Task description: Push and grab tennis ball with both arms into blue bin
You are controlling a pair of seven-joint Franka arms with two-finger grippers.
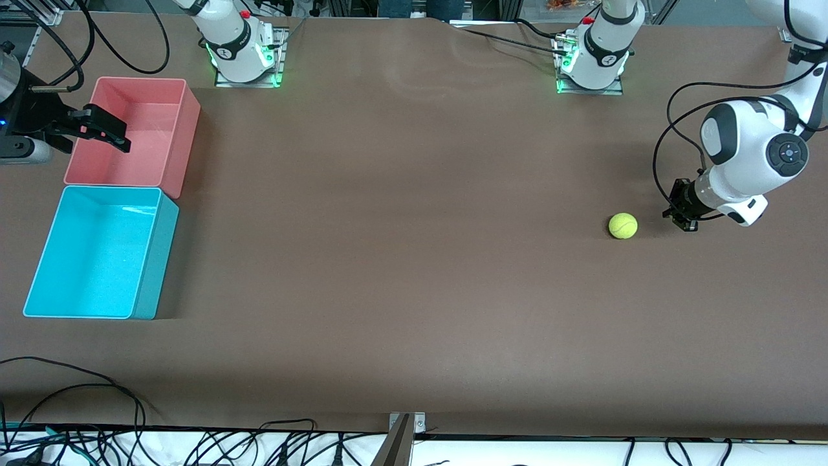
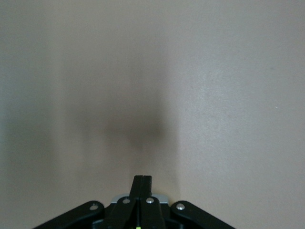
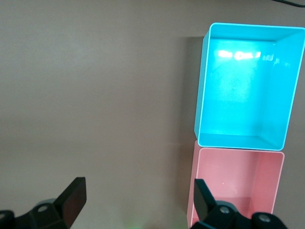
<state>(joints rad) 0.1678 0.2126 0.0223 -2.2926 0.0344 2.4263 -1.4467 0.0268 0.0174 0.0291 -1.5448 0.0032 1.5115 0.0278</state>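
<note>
The left gripper (image 1: 680,217) is mostly hidden by its wrist; the pink bin (image 3: 238,186) is partly covered by the right gripper.

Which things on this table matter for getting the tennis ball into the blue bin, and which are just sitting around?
Belong to the job:
tennis ball
blue bin
left gripper, shut, beside the ball
right gripper, open, over the pink bin

Just lying about:
pink bin, empty
cables along the table's near edge

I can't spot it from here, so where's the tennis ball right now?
In the front view the tennis ball sits on the bare table toward the left arm's end, beside the shut left gripper and apart from the blue bin.
</note>
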